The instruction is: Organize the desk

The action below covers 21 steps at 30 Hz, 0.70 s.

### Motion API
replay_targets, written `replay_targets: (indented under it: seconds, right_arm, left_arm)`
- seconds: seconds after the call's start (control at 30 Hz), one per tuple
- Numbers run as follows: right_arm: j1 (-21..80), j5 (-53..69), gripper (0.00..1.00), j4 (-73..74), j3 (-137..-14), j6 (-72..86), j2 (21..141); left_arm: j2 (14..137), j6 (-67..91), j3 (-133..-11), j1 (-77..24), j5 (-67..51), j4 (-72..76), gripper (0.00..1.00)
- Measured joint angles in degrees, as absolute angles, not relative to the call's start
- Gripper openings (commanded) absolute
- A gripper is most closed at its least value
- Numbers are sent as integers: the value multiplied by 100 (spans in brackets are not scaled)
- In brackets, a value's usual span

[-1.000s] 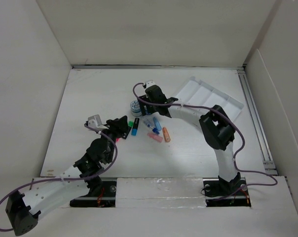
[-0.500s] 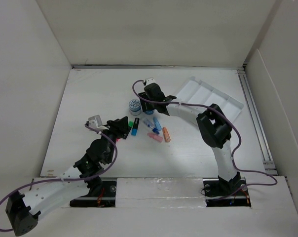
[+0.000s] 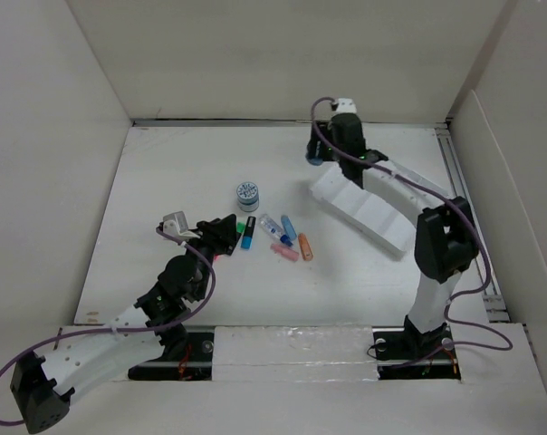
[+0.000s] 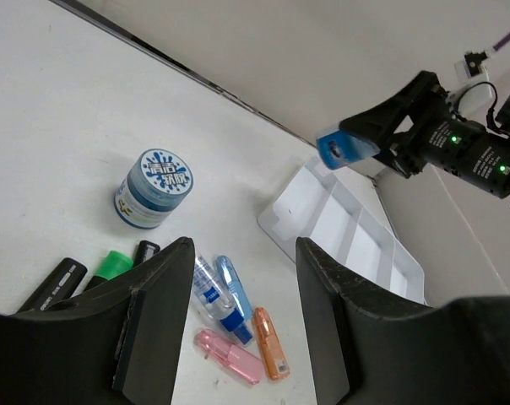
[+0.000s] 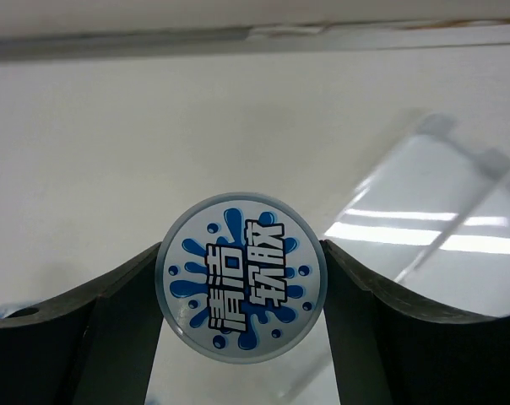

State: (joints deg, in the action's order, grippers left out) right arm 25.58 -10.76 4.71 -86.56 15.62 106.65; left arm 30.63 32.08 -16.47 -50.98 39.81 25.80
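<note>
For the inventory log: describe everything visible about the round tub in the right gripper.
The tub is a small round container, seemingly plastic: blue body, pale lid printed with a blue splash and bold black characters. Lid on. The right gripper holds it clear of the desk, jaws pressing opposite sides, lid toward the wrist camera. It hangs near the far end of the white tray; nothing else touches it.

On the table (image 3: 165,181), a jar (image 3: 247,194) stands near the frame's centre. Just below it lie markers (image 3: 247,237), with small pens (image 3: 289,227) to their right. The tray (image 3: 373,208) lies right of centre. Above the tray's upper-left end, a second jar (image 5: 241,288) sits gripped in the right tool (image 3: 317,156). The left tool (image 3: 221,237) is just left of the markers.
</note>
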Motion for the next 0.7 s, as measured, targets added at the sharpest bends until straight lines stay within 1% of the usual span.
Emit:
replay_targets:
  seconds: [0.13, 0.23, 0.47, 0.7]
  right_arm:
    - [1734, -1286, 40, 298, -8580, 1704, 10637]
    - [1361, -1433, 40, 362, -8471, 1782, 10720]
    - [913, -1527, 40, 464, -8510, 1855, 11098]
    - [668, -1616, 40, 690, -8604, 1920, 11469]
  left_arm:
    - [3057, 3205, -1647, -5098, 3933, 2591, 47]
    - [3081, 3203, -1647, -5098, 3907, 2598, 47]
    - [3173, 3201, -1647, -5098, 3879, 2589, 47]
    - [3173, 3201, -1647, -5098, 3852, 2593, 47]
